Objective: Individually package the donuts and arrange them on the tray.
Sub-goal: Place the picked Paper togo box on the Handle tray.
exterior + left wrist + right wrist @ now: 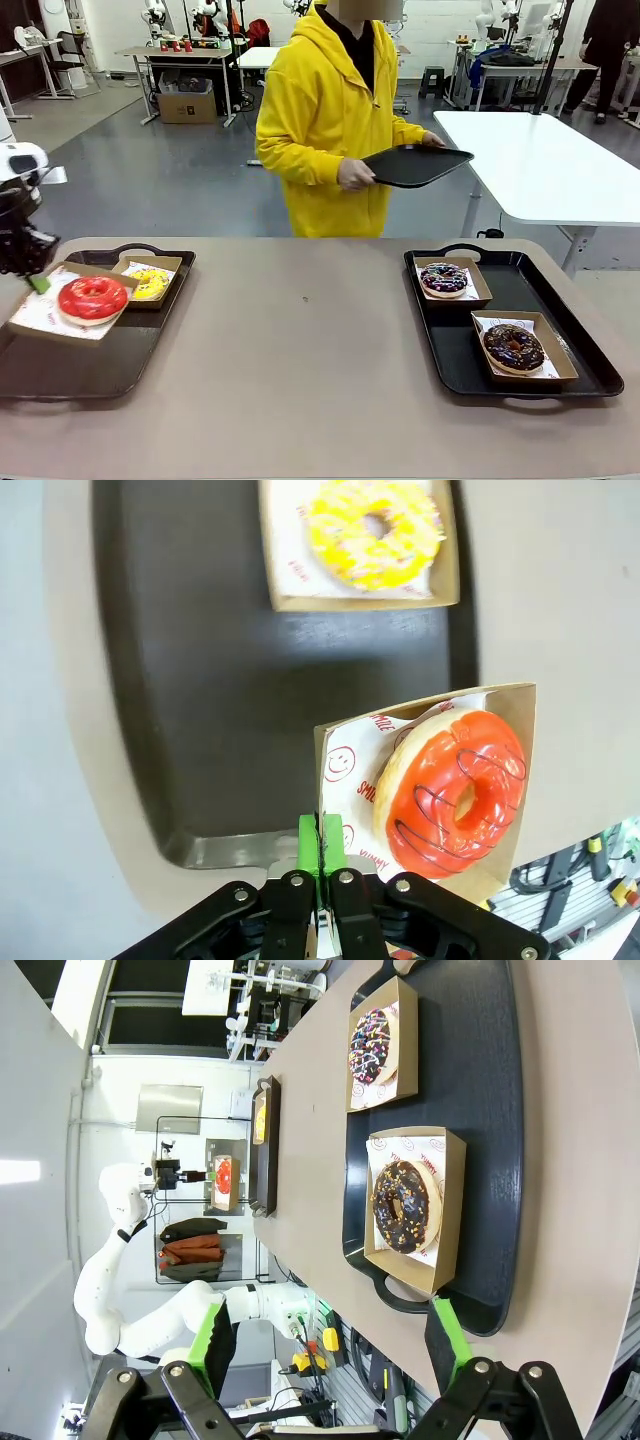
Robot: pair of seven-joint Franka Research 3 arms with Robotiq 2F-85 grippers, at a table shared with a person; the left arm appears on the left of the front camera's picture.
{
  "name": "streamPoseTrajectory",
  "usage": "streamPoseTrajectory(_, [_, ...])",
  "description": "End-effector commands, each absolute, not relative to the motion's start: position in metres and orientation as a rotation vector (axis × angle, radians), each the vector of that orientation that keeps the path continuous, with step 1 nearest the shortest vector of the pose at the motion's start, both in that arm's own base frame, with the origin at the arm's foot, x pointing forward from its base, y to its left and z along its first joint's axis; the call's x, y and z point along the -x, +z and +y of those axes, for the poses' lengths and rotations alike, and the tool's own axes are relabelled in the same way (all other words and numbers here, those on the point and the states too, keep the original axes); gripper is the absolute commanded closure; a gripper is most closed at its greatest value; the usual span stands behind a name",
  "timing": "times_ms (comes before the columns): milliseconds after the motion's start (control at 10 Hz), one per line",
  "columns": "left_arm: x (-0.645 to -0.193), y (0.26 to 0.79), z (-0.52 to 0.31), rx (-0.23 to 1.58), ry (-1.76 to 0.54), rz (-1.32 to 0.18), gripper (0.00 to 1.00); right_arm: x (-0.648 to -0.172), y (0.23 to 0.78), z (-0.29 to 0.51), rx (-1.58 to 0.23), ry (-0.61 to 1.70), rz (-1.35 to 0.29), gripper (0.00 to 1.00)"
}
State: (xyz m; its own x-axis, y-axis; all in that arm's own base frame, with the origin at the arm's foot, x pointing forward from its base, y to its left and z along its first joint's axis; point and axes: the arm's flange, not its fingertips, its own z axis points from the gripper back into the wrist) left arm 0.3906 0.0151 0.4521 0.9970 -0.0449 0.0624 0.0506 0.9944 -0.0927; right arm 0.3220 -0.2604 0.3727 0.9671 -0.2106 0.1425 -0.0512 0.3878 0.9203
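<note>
Green fingers (320, 845) of the left gripper (322, 852) are pinched tight on the left edge of a cardboard box (500, 705). That box holds the red donut (458, 792), which lies flat with its hole facing up. The left gripper (38, 283) holds the box up over the left tray (90, 370), tipped a little, with its long side running left to right.

Just past it, the yellow donut (150, 283) sits flat in its own box (170, 265) at the far end of the same tray.

On the right tray (585, 335), the purple donut (444, 278) lies in a box at the far left corner. The brown donut (513, 346) lies in a box nearer and more to the right. Both are flat with sprinkles on top.

The right gripper (332, 1345) is off to the side of the right tray, and its green fingers (446, 1340) are spread wide apart with nothing between them.

A person in a yellow hoodie (315, 120) stands at the far side of the table and holds a spare black tray (415, 165) with both hands.
</note>
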Motion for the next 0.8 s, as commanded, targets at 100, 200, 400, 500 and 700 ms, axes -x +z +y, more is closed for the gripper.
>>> streamPoseTrajectory(100, [-0.366,0.432,0.046,-0.026,-0.073,-0.082,0.99,-0.322,0.374,-0.259,-1.189,-0.126,-0.252,0.0])
streamPoseTrajectory(200, [-0.365,0.425,0.046,-0.027,-0.069,-0.078,0.99,-0.322,0.374,-0.259,-1.189,-0.126,-0.252,0.0])
streamPoseTrajectory(400, [-0.369,0.409,0.042,-0.004,-0.055,-0.071,0.99,-0.322,0.374,-0.259,-1.189,-0.126,-0.252,0.0])
streamPoseTrajectory(500, [-0.369,0.399,0.038,-0.007,-0.043,-0.064,0.99,-0.322,0.374,-0.259,-1.189,-0.126,-0.252,0.0])
streamPoseTrajectory(700, [-0.374,0.385,0.032,-0.021,-0.013,-0.055,0.99,-0.322,0.374,-0.259,-1.189,-0.126,-0.252,0.0])
